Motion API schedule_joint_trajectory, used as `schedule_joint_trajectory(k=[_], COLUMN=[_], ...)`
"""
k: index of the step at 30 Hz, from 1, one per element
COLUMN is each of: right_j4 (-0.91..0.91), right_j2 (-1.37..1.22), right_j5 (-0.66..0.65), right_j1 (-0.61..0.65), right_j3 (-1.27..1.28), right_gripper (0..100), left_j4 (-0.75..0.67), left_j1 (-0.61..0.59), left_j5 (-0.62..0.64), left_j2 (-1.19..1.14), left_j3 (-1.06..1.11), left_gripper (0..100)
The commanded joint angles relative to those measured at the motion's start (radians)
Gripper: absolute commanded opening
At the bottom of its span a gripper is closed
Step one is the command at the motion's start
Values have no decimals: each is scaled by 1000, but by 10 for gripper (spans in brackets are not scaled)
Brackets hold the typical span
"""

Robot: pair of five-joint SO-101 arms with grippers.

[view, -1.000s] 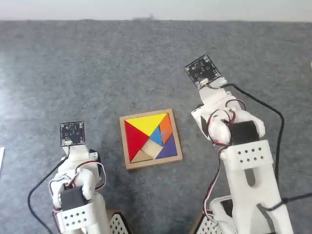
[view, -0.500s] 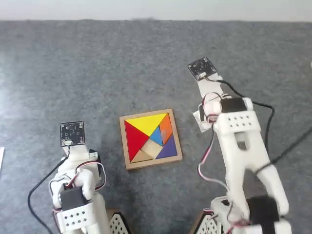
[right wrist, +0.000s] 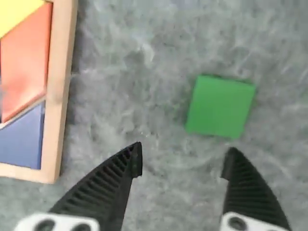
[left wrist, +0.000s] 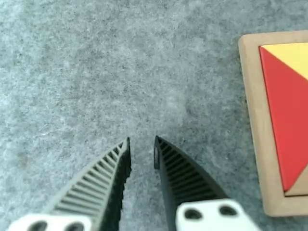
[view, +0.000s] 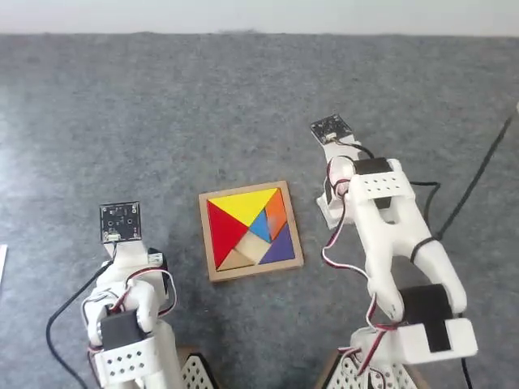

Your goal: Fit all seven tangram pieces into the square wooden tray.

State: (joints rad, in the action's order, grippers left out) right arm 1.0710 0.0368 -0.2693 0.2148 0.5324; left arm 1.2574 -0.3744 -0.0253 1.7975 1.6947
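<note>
Both arms [view: 122, 324] white plastic, blk servos [view: 122, 328], red/blk/white wires [view: 347, 243], hole-dotted links. Square blk wrist cam boards [view: 120, 222]. Dark ribbed fingers [right wrist: 103, 185].

bare mat [right wrist: 144, 72] around green square [right wrist: 220, 107]; tray [right wrist: 60, 91] wall flanking one side

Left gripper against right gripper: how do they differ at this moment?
The left gripper's fingers are barely parted; the right gripper's are spread wide. The left gripper faces bare grey mat beside the wooden tray; the right gripper has the green square just ahead of its tips. Both hold nothing and hang over the mat beside the tray.
</note>
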Motion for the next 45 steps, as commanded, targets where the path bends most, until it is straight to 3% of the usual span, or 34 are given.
schedule_joint_trajectory(k=[1, 8, 21, 28, 45], right_j4=[-18, -50, -70, -70, 10], right_j2=[-22, -139, -194, -196, -274], right_j5=[-29, -35, -126, -126, -81], right_j1=[-8, -82, -48, -50, -71], right_j3=[-38, -123, -175, -173, -275], right_gripper=[329, 329, 326, 156, 155], left_j4=[3, 3, 3, 3, 3], left_j1=[-6, -6, -6, -6, -6], left_j5=[-2, -2, -2, -2, -2], left_j2=[18, 18, 18, 18, 18], left_j3=[-12, -12, -12, -12, -12], left_gripper=[80, 80, 80, 80, 80])
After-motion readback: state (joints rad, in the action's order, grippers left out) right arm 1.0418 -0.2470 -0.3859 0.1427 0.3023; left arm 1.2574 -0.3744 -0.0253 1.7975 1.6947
